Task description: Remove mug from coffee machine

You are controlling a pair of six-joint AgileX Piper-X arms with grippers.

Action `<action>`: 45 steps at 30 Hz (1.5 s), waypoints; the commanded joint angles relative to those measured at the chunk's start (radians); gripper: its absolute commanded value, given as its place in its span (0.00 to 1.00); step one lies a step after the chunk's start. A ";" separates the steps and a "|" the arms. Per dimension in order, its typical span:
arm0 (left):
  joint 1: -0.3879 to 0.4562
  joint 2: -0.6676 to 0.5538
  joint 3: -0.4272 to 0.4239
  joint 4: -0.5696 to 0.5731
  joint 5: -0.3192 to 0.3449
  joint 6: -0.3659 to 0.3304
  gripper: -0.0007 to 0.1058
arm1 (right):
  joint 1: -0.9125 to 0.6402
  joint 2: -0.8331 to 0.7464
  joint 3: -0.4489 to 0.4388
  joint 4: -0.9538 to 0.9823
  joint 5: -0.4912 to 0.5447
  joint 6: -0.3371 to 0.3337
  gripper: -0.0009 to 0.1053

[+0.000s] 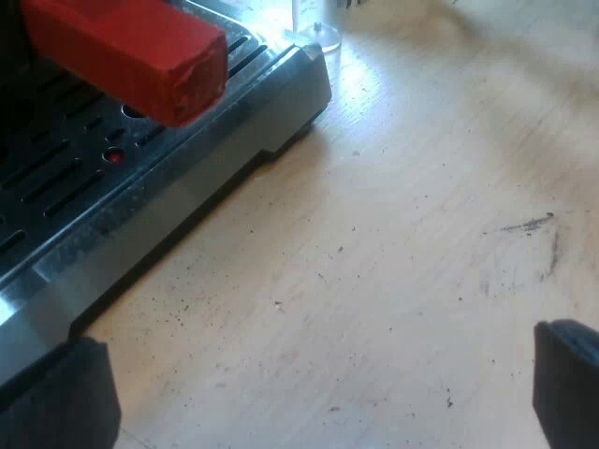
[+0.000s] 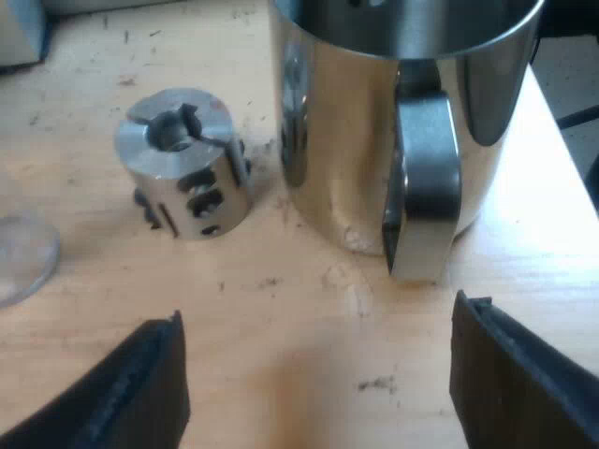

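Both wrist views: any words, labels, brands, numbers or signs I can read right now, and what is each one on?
No readable text in either view.
red handle end: plain, no lettering.
drip tray: bare metal and slots, one small red dot, no lettering.
mug: polished steel, only reflections.
slotted metal cylinder: no markings.

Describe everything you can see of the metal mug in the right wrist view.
The mug is polished, mirror-like metal, round-walled, with a flat strap handle facing the right gripper. It stands upright on the wooden table; what is inside cannot be told. A slotted metal cylinder sits close beside it, apart. The gripper's open fingers stop short of it; nothing grips it.
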 commanded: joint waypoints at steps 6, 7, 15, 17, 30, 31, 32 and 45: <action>-0.003 -0.001 -0.002 -0.020 -0.040 -0.008 0.86 | 0.000 -0.227 -0.013 0.282 -0.129 -0.004 0.59; -0.003 -0.001 -0.002 -0.029 -0.041 -0.008 0.86 | 0.000 -0.262 -0.025 0.329 -0.138 -0.004 0.59; -0.003 -0.001 -0.054 -0.028 -0.316 -0.008 0.87 | 0.000 -0.378 -0.185 0.627 -0.156 -0.004 0.59; -0.003 -0.001 -0.068 -0.029 -0.409 -0.008 0.88 | 0.013 -0.378 -0.220 0.646 -0.163 -0.004 0.59; 0.003 -0.001 -0.251 0.049 -0.389 -0.064 0.93 | 0.252 -0.330 -0.424 0.778 -0.123 -0.063 0.59; 0.003 -0.001 -0.265 0.049 -0.380 -0.097 0.93 | 0.256 -0.311 -0.450 0.786 -0.123 -0.063 0.59; 0.003 -0.001 -0.271 0.049 -0.379 -0.109 0.93 | 0.256 -0.300 -0.460 0.790 -0.123 -0.063 0.59; 0.306 0.020 -0.322 0.049 -0.196 -0.212 0.93 | 0.246 -0.062 -0.697 0.817 -0.120 0.005 0.59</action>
